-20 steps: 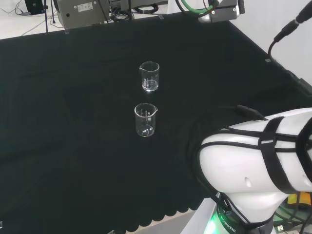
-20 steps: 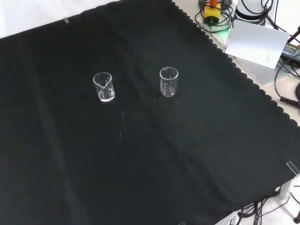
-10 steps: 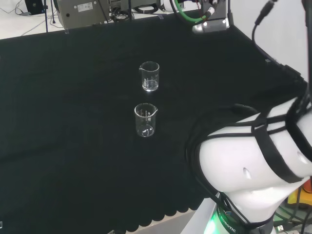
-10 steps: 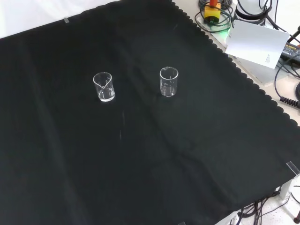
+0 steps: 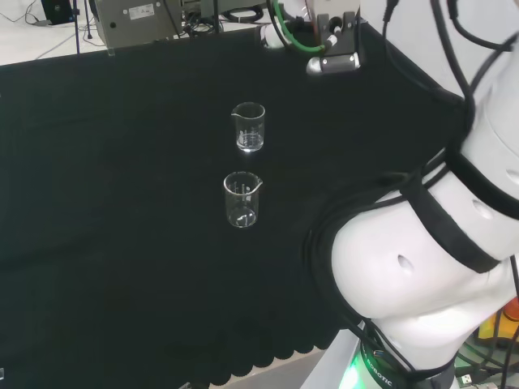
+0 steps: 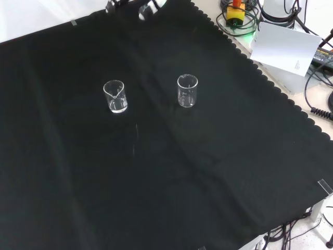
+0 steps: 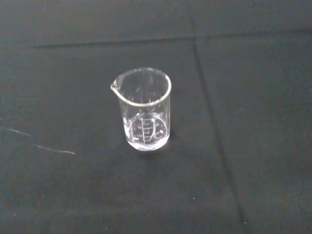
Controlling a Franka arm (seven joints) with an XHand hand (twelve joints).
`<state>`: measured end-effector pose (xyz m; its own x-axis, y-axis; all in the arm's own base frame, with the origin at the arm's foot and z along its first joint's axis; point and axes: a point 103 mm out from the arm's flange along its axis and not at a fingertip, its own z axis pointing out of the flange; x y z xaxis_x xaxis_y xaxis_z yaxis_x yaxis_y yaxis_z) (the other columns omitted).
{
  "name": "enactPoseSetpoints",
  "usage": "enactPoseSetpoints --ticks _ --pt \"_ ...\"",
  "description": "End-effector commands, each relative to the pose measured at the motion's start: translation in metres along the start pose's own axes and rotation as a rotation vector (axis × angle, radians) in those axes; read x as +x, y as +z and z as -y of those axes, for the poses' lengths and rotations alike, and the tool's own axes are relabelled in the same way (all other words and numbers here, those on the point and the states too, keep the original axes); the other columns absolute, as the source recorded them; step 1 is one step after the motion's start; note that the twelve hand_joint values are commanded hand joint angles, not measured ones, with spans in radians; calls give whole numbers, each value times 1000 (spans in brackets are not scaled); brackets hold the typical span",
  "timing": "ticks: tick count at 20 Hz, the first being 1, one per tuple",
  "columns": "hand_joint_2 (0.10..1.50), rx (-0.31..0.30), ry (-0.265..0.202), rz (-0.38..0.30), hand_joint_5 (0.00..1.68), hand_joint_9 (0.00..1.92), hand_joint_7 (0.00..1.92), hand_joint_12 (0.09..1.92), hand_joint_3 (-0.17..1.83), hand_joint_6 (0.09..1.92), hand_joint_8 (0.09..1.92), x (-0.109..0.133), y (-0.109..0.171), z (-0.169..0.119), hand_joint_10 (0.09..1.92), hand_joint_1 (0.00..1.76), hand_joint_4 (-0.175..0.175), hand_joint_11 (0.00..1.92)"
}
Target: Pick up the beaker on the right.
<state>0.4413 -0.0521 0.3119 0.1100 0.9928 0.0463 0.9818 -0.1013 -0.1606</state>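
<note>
- Two clear beakers stand upright and apart on the black-clothed worktop [image 6: 218,172]. In the front view the right beaker [image 6: 187,90] is at about 3 o'clock from the left beaker [image 6: 115,96].
- One beaker [image 7: 143,108] sits centred in the wrist view; which of the two it is I cannot tell.
- How far the robot hand is open I cannot tell; neither beaker is touched.
- Likely risks: settling on the wrong beaker, since left and right in the front view become far and near in the head view, or tipping the light glass with a fingertip.
- Cables and equipment crowd the room beyond the cloth's edge.
</note>
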Motion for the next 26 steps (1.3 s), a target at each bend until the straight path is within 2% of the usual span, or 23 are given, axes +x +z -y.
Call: enactPoseSetpoints --ticks 1,4,7,10,18,26 --pt "1068 -70 -62 -103 363 382 176 1391 222 87 643 -16 37 -66 694 476 -39 129" --pt "922 -54 -97 -142 381 430 211 1386 285 87 668 -20 51 -84 673 695 -39 151" --pt "758 -50 -126 -195 398 441 219 1391 477 87 681 -27 65 -98 664 775 -37 149" --pt "671 -36 -149 -249 434 448 256 1392 561 87 702 -33 80 -109 666 809 -37 149" --pt "611 17 -187 -267 456 444 262 1392 623 87 715 -40 113 -121 662 812 -39 149" --pt "596 27 -216 -287 457 444 259 1394 621 87 717 -42 133 -122 661 805 -38 148"
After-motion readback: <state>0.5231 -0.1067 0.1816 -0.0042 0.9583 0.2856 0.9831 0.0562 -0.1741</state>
